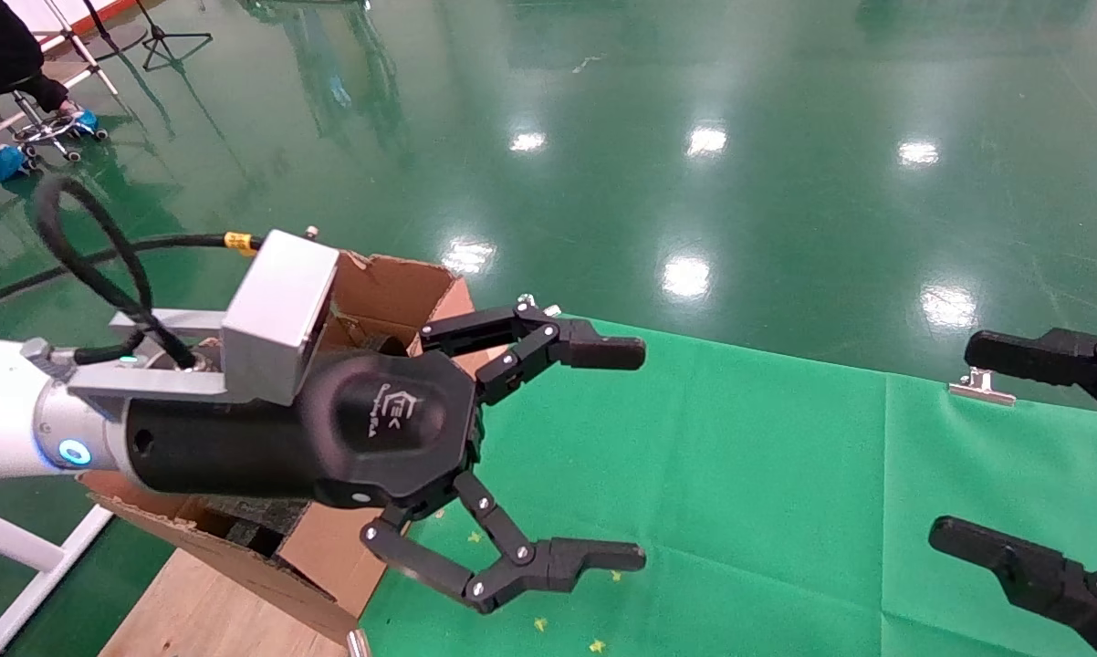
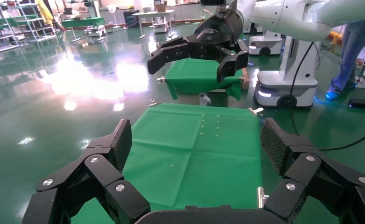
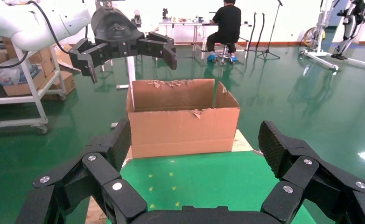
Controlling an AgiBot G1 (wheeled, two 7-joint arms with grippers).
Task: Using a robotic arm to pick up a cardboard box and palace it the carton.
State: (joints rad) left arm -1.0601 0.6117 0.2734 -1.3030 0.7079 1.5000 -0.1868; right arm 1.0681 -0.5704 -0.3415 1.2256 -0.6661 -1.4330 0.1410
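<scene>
My left gripper [image 1: 558,456] hung wide open and empty beside the carton [image 3: 183,121]; the right gripper [image 1: 1014,447], also open, idled. I saw a cardboard box, so reaching blind risked snagging a flap.

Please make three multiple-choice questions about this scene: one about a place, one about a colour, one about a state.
1. Where is the large brown corrugated carton?
A. at the edge of the green cloth
B. on a shelf
C. hanging from the right gripper

2. What colour is the cloth on the table?
A. red
B. green
C. white

3. How are the black two-finger left gripper and right gripper?
A. both shut
B. both open and empty
C. each holding a box

Answers: 1 A, the right wrist view shows it standing there; 2 B, plain in every view; 3 B, their fingers stand wide apart with nothing between.
</scene>
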